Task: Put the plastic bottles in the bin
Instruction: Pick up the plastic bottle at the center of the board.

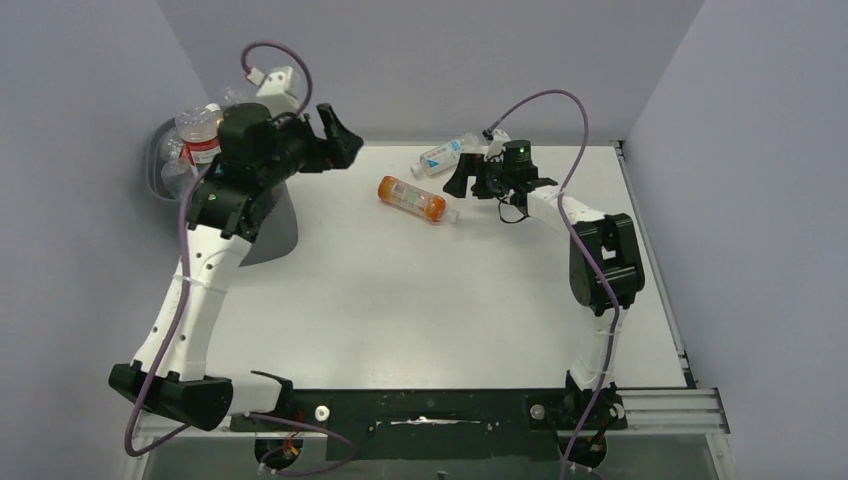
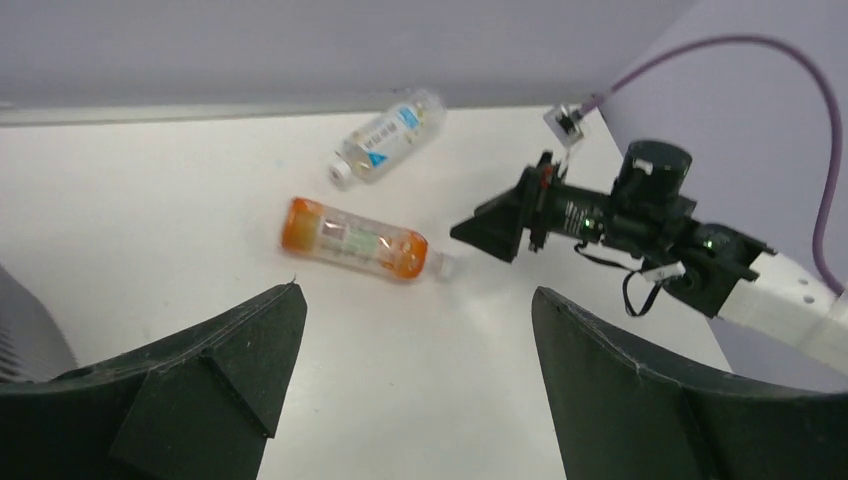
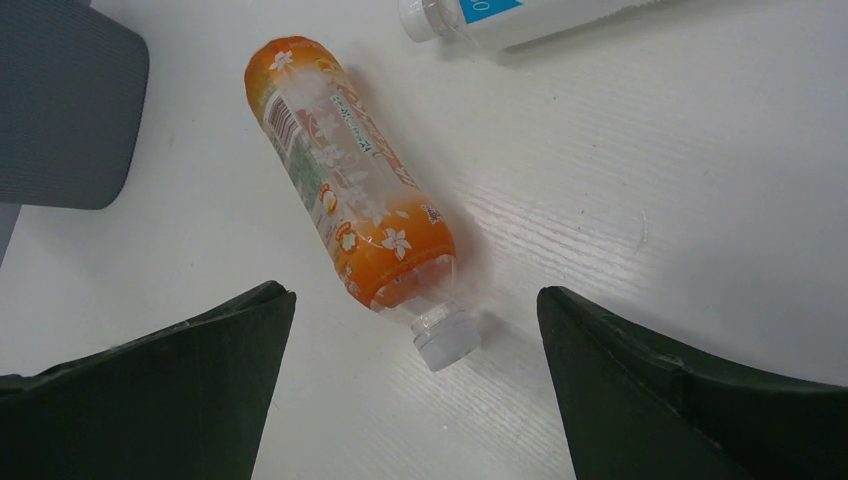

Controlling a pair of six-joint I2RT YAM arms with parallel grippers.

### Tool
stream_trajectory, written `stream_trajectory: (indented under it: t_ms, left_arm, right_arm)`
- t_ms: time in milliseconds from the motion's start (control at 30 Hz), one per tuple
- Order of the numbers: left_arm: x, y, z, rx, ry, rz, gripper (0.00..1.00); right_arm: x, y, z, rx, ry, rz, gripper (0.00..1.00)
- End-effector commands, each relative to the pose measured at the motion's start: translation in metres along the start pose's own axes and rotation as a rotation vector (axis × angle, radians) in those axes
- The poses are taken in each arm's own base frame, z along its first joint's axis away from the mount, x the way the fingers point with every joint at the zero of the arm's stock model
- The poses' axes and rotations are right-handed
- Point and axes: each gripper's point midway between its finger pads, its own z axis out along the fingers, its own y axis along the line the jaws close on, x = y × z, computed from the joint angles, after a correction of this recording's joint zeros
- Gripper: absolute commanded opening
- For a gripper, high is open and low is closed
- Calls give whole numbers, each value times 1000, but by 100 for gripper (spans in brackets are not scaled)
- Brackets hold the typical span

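— Which one do we take next?

— The orange bottle (image 3: 345, 190). It lies flat on the worktop (image 1: 420, 300) at about 8 o'clock from our right pincer (image 3: 415, 295) in the overhead view. That arm is plainly the nearer one.

— And how does it lie?

— In the overhead view it runs from 10 o'clock to 4 o'clock, with the cap at the 4 o'clock end. From the right wrist we see that cap sitting almost between the jaws and the body running away toward 11 o'clock. We judge we must reach further along the body or turn the wrist, so as to close across it and not on the cap.

— Are the pincers free?

— Both are spread wide and hold nothing. Our left pincer (image 2: 418, 292) hangs close to the bin (image 1: 158, 170), high over the left part of the worktop.

— What's the count?

— Two bottles lie loose: the orange one and a clear bottle (image 2: 390, 135) with a blue label just beyond it. There is one bin, with several bottles (image 1: 200, 130) showing in it, though we cannot count them exactly.
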Motion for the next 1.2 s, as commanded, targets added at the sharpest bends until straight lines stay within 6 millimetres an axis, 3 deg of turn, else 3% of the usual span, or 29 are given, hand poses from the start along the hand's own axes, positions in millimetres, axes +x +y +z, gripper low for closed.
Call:
stream_trajectory:
  t_ms: [0,200,367,567,900,1167]
  left_arm:
    - [39,-17,37,24,32,-43,84]
    - [107,-2,98,1,128,-138,84]
    - [150,16,146,-46,181,-210,84]
    - [190,21,195,-50,243,-317,85]
    - [237,33,233,-120,285,-488,85]
    - [260,45,238,-195,308,-514,85]
  right_arm:
    - [-32,4,-11,-15,-87,-16,97]
    - [-29,-9,-21,-15,-100,31,96]
    - [-31,-6,-16,-55,-90,40,91]
    - [-13,-6,-29,-36,-85,58,90]
    - [-6,-20,-23,-35,-83,90,90]
    - [-32,-39,-5,-39,-113,108,90]
